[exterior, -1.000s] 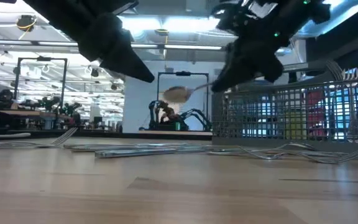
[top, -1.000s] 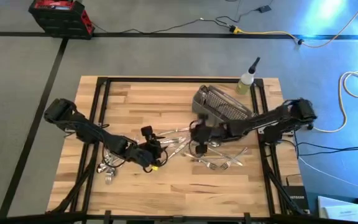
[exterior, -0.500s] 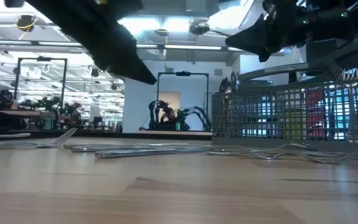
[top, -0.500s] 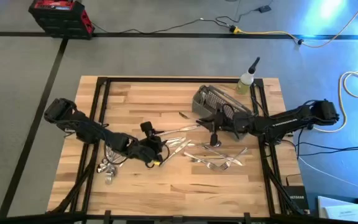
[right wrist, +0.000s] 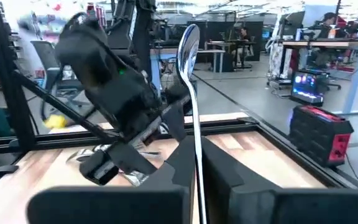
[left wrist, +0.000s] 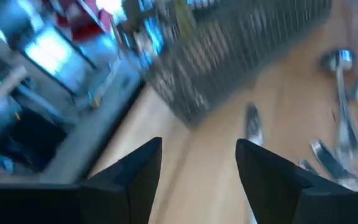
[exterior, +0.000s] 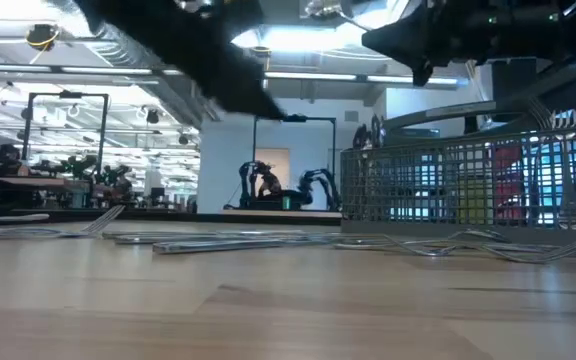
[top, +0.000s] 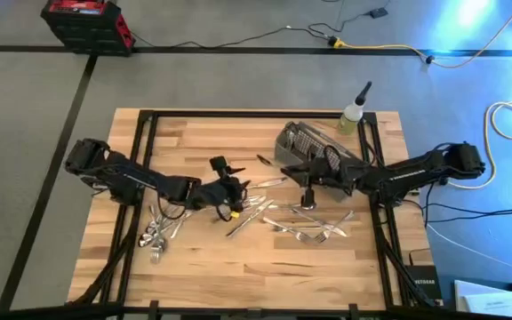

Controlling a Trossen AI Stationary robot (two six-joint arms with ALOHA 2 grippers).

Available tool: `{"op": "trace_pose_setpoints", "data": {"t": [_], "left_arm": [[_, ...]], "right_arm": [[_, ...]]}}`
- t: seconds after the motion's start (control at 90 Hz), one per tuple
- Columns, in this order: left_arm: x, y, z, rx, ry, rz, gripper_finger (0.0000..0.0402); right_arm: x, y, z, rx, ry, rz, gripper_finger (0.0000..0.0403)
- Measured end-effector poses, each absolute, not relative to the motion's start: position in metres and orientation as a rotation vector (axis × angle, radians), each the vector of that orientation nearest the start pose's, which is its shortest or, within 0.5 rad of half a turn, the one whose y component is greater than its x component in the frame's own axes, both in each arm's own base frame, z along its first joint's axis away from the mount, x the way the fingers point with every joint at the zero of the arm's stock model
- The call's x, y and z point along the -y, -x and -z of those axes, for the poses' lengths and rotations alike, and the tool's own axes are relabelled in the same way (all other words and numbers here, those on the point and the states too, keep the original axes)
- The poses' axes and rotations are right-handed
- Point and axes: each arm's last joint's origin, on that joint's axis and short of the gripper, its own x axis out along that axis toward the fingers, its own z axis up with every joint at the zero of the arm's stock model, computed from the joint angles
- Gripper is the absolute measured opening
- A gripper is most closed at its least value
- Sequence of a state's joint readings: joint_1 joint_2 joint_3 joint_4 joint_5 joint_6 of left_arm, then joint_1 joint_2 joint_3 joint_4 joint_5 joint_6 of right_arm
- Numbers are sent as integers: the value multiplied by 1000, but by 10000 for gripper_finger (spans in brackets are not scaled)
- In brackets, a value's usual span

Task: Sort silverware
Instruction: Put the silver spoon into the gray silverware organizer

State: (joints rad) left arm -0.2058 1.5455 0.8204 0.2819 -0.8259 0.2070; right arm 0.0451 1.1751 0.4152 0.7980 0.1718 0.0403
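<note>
Steel shows between our right gripper's [right wrist: 194, 163] fingers [right wrist: 235, 177]: they are closed on the handle of one spoon [right wrist: 190, 93], which stands upright with its bowl above them. In the high view this gripper [top: 314, 169] hangs beside the basket's [top: 302, 140] near wall. One second ago it was above the loose pieces at mid-table with the spoon level; half a second ago it had already lifted and drawn back to the basket, and it has barely shifted since. We judge the carry nearly done and the drop into the basket as the step in hand; which compartment lies under the spoon we cannot tell

Our left gripper [top: 231, 188] has moved a little toward the back of the table over the same second. Its fingers [left wrist: 129, 180] stand well apart and hold nothing. Ahead of them lie a lone spoon [left wrist: 252, 124] on the table [top: 194, 258] and, beyond it, the basket wall. We judge this arm to be lining up for its next pick

The remaining silverware lies in three groups: a cluster [top: 156, 231] behind the left gripper, several pieces [top: 254, 207] just beside its fingers, and a scatter [top: 314, 227] below the right gripper. Most of the sorting is therefore not yet done

Risk: the two grippers are near each other at mid-table, so we would release the spoon before the left arm reaches farther
</note>
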Motion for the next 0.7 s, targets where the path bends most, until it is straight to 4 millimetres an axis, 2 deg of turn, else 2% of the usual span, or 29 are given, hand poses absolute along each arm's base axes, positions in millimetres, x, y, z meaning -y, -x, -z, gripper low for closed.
{"op": "trace_pose_setpoints", "data": {"t": [0.211,0.544,0.622,0.7], "left_arm": [[36,-322,-236,-293,-545,-570,192],[23,-338,-269,-176,-530,-486,191],[22,-340,-274,-171,-556,-492,179],[22,-340,-277,-172,-581,-494,150]], "right_arm": [[-5,-233,-223,17,-24,153,0],[-5,-233,-223,14,-24,154,0],[-5,-233,-223,14,-25,154,0],[-5,-233,-223,14,-25,154,0]]}}
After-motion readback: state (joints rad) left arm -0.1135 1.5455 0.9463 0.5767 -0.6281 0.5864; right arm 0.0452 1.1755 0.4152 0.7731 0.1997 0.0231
